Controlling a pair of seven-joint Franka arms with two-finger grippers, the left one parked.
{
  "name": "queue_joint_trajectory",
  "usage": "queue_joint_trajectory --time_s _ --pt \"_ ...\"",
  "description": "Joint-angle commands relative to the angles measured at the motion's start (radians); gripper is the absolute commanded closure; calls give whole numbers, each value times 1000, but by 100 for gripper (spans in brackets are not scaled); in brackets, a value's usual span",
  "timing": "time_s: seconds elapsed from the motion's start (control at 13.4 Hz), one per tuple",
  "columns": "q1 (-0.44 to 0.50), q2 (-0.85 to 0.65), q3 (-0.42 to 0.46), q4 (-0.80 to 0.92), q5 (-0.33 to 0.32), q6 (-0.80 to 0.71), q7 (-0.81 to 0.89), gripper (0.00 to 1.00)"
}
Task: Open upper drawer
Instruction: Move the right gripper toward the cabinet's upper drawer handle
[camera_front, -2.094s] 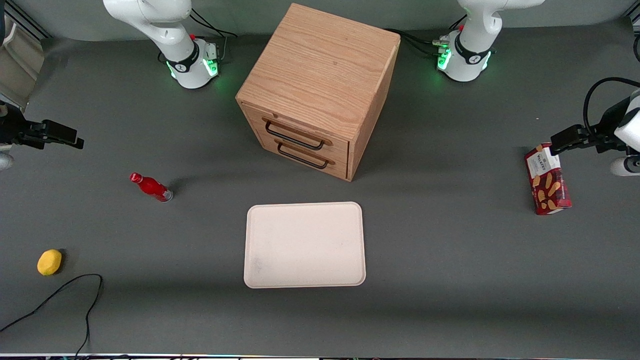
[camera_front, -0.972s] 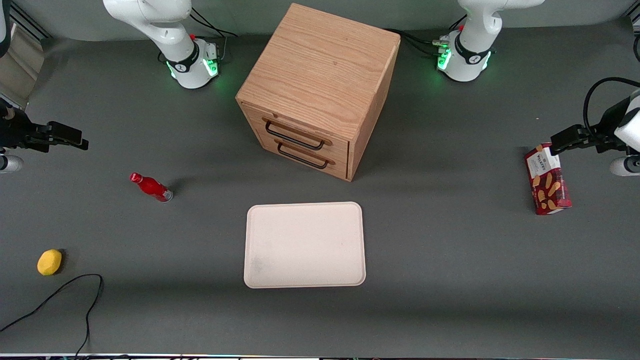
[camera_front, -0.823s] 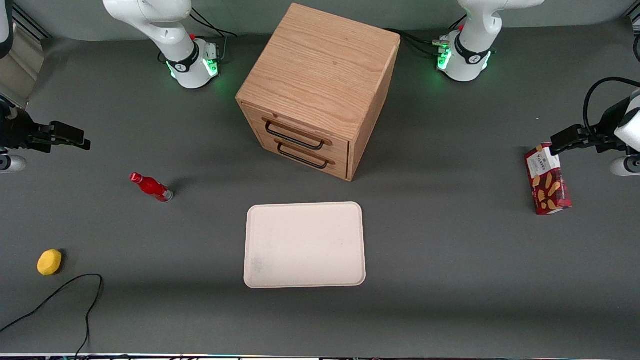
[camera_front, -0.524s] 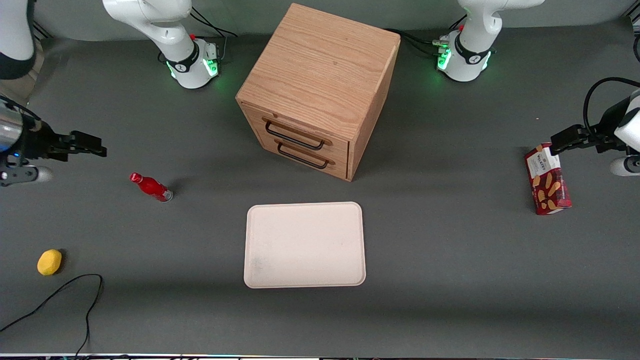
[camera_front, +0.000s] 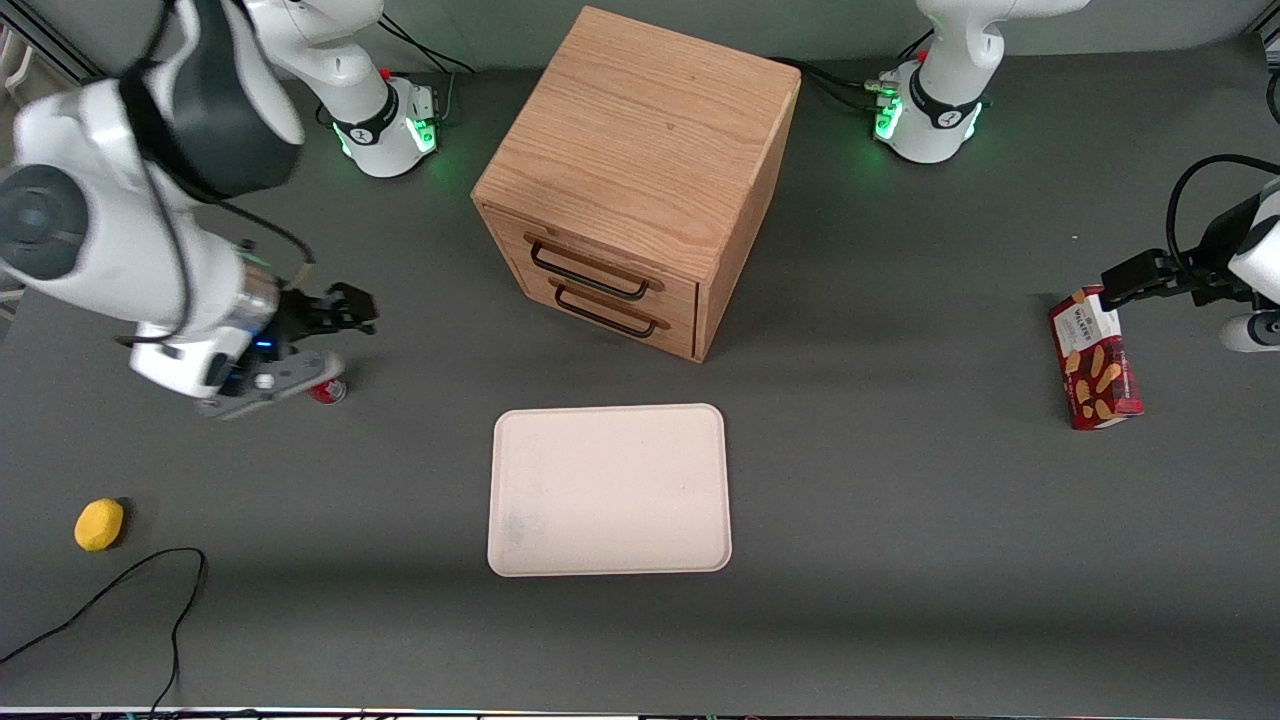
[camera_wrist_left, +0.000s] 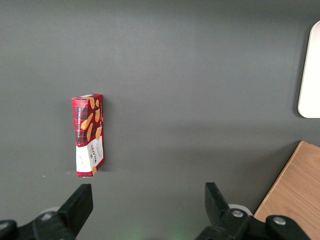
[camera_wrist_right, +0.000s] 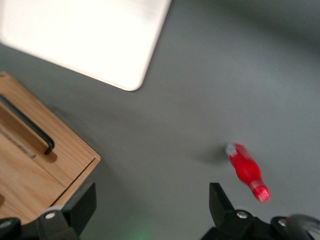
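Note:
The light oak cabinet (camera_front: 640, 150) stands in the middle of the table, its two drawers facing the front camera at an angle. The upper drawer (camera_front: 590, 266) is closed flush, and its black bar handle (camera_front: 588, 280) sits just above the lower drawer's matching handle (camera_front: 605, 320). My gripper (camera_front: 345, 308) hovers off to the side of the cabinet, toward the working arm's end of the table, well apart from the handles. It is open with nothing between its fingers (camera_wrist_right: 82, 202). In the right wrist view a corner of the cabinet (camera_wrist_right: 45, 170) with a black handle shows beside the gripper (camera_wrist_right: 150, 205).
A red bottle (camera_wrist_right: 246, 170) lies on the table under my wrist, only its end (camera_front: 327, 392) showing in the front view. A white tray (camera_front: 608, 490) lies nearer the front camera than the cabinet. A yellow lemon (camera_front: 99, 524) and a black cable (camera_front: 150, 590) lie toward the working arm's end, a red biscuit box (camera_front: 1093, 360) toward the parked arm's.
My arm has swung in from the table's edge toward the cabinet and now hangs over the red bottle, covering most of it. The drawers have not moved.

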Motion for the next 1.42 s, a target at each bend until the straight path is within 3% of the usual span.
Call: queue_joint_trajectory --time_s 0.0,0.22,0.52,1.35 --pt "35 68 17 66 79 4 -169 0" --pt "53 97 32 66 205 33 -264 0" --pt "115 143 58 65 227 57 -283 0" --pt "107 191 84 57 313 57 -415 0"
